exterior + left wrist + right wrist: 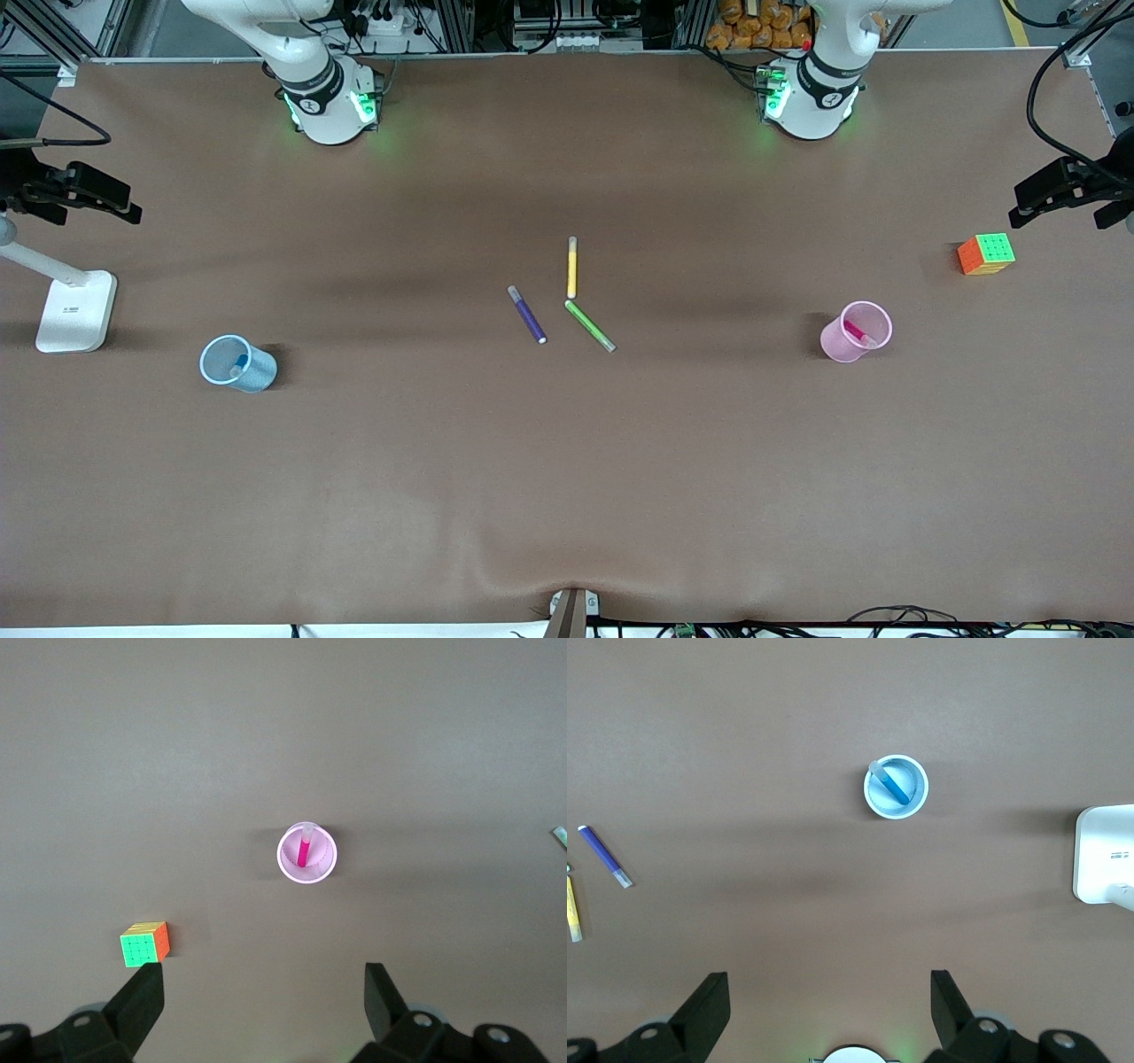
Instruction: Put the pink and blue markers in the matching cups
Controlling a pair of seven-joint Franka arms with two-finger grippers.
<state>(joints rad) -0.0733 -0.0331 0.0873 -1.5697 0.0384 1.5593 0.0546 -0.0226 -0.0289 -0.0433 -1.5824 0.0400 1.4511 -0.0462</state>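
Standing in the pink cup (307,853), the pink marker (303,851) is below the open left claw (264,999).

The table (567,496) wore a matt brown covering, cloth-like, slightly rippled near the camera's edge. The pink cup (855,331) and the blue cup (237,363) looked like thin translucent plastic with a soft sheen. The pink marker (303,851) and the blue marker (893,785) inside them were smooth plastic with greyish caps. The purple marker (527,315), yellow marker (572,267) and green marker (590,325) looked the same. The puzzle cube (986,253) had glossy bright plastic faces. The white stand (76,310) was smooth plastic. Both open grippers, left (264,1010) and right (830,1010), showed matt black fingers.
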